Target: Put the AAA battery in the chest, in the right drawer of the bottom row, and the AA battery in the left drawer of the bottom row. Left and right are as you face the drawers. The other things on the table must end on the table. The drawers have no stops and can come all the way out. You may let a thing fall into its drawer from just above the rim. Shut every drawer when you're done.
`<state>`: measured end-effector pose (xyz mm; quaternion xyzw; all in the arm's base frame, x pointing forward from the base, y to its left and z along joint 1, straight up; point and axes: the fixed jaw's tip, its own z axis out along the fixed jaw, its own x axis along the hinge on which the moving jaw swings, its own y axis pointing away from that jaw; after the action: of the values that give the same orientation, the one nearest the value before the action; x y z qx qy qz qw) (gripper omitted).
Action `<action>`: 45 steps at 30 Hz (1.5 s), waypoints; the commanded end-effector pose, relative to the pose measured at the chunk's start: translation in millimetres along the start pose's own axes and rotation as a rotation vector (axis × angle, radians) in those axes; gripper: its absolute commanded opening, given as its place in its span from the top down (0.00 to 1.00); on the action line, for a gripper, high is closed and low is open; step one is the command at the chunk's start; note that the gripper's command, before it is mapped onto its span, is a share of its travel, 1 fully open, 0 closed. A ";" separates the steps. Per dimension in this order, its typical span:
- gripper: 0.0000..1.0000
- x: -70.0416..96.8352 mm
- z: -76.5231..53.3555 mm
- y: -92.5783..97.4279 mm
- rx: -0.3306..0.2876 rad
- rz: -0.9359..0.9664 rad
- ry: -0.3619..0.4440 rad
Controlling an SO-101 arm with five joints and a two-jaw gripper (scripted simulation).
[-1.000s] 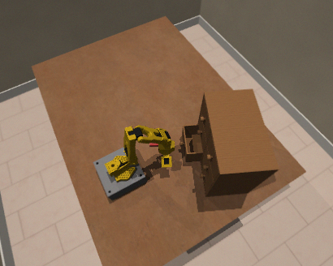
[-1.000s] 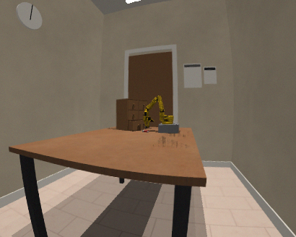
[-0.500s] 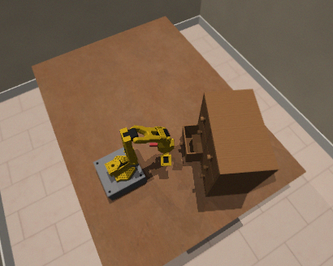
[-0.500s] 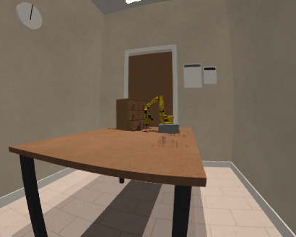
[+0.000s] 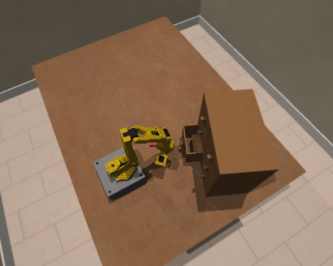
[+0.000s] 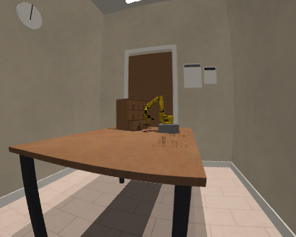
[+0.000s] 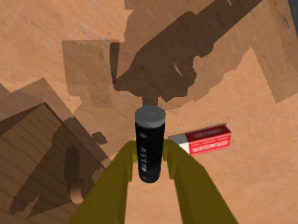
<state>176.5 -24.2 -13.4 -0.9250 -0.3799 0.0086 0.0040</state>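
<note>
My gripper [image 7: 149, 150] is shut on a black battery [image 7: 149, 145] with a grey end cap; the battery points away from the wrist camera, above the table. I cannot tell whether it is the AA or the AAA one, and no other battery is in view. In the top view the gripper [image 5: 163, 157] hangs just left of the wooden chest [image 5: 233, 142]. One low drawer [image 5: 192, 142] is pulled out toward the arm. It looks to be on the left half of the chest front as faced. A drawer front with a knob [image 7: 75, 192] shows at the lower left of the wrist view.
A small red and white box [image 7: 202, 140] lies on the table just right of the gripper; it also shows under the arm [image 5: 153, 143]. The arm's grey base [image 5: 119, 174] stands left of the chest. The other drawers, marked by knobs [image 5: 209, 156], look shut.
</note>
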 end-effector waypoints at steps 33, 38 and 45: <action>1.00 -3.8 -4.2 0.7 -0.010 0.787 0.021; 1.00 -4.3 -4.2 0.3 -0.009 0.860 0.021; 1.00 -4.5 -4.2 0.1 -0.009 0.895 0.021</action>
<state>170.5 -26.7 -12.9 -0.9987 0.0499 0.0081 -0.0002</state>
